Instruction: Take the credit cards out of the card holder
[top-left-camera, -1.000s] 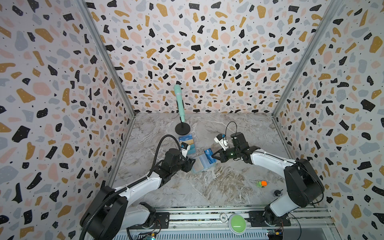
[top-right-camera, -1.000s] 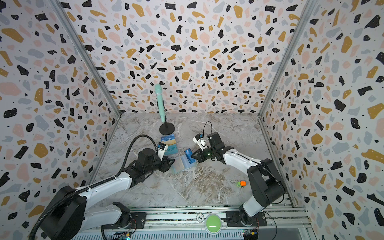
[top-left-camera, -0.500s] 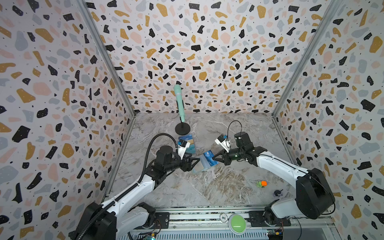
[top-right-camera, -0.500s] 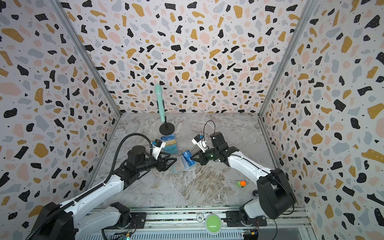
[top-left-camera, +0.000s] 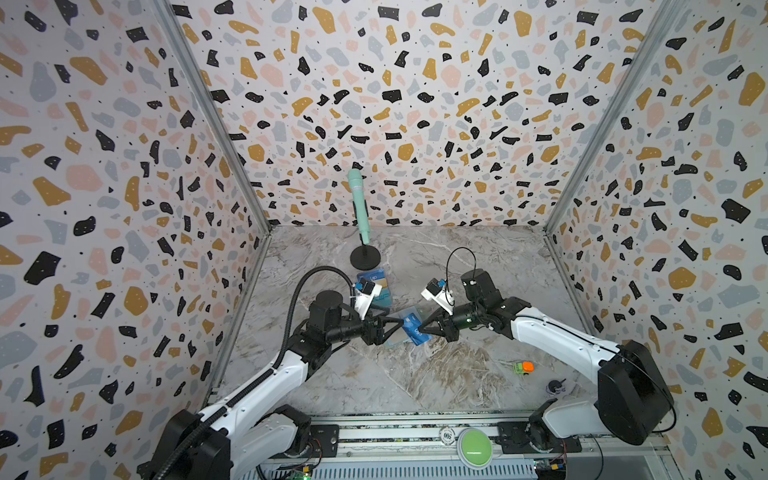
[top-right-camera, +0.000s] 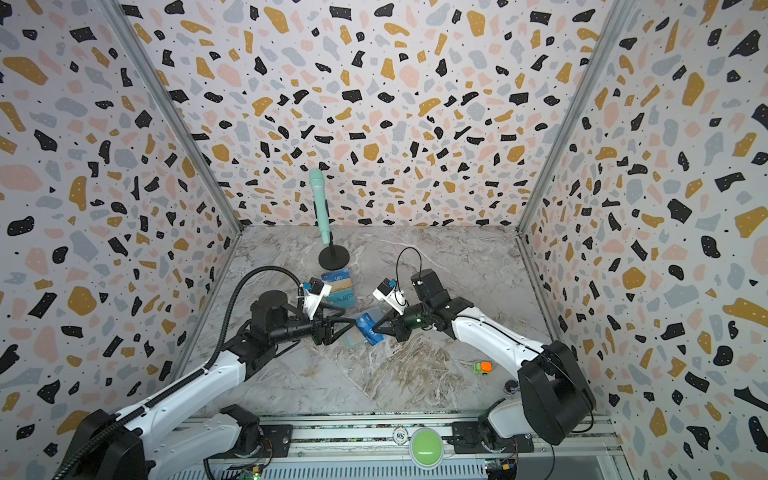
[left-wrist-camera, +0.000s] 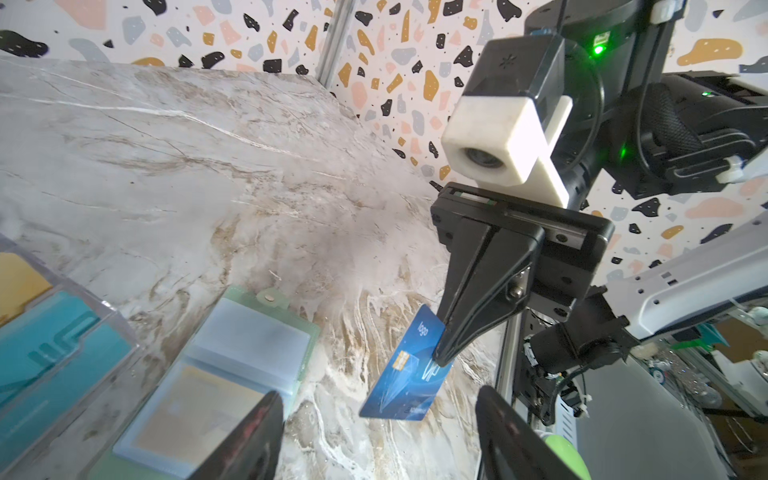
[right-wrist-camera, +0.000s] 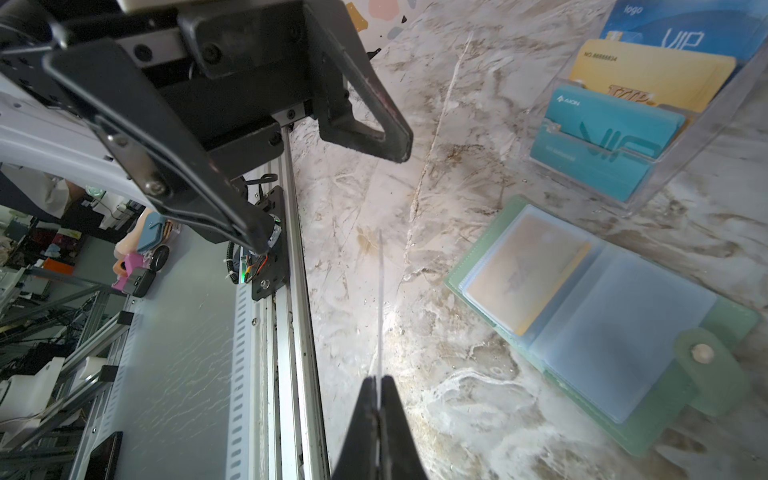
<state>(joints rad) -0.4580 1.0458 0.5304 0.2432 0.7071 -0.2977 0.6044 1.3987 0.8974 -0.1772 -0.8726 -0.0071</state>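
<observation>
"Left wrist view: what is the state of the right tool (left-wrist-camera: 442, 358)?" asks the operator.

"Clenched," the technician replies. "Its jaws pinch one long edge of the dark blue card (left-wrist-camera: 405, 384), which hangs tilted, with its printed face and chip toward this camera. The right wrist view shows that card edge-on, as a thin line running out from the closed fingertips (right-wrist-camera: 361, 415)."

"Where is the card relative to the card holder?"

"Just beside the card holder (left-wrist-camera: 253, 340), on the right arm's side and apart from it. Its lower edge is held well clear of the table (left-wrist-camera: 166, 166)."

"Condition of the card holder?"

"It lies open and flat on the table with its snap tab (right-wrist-camera: 702, 353) unfastened. The sleeve page farther from the tab contains the golden yellow card (right-wrist-camera: 523, 270). The page next to the tab shows plain pale blue plastic."

"State of the left tool?"

"Released. The left tool (left-wrist-camera: 378, 440) hovers near the yellow-card end of the card holder, jaws spread wide, gripping nothing."

"Other items?"

"A clear tiered stand (right-wrist-camera: 706, 137) with teal, yellow and blue cards stands just beside the card holder, toward the back wall. A mint microphone (top-left-camera: 358, 208) on a round black base stands beyond that. A small green-and-orange toy (top-left-camera: 523, 367) lies well apart from the card holder, toward the right arm's base."
</observation>
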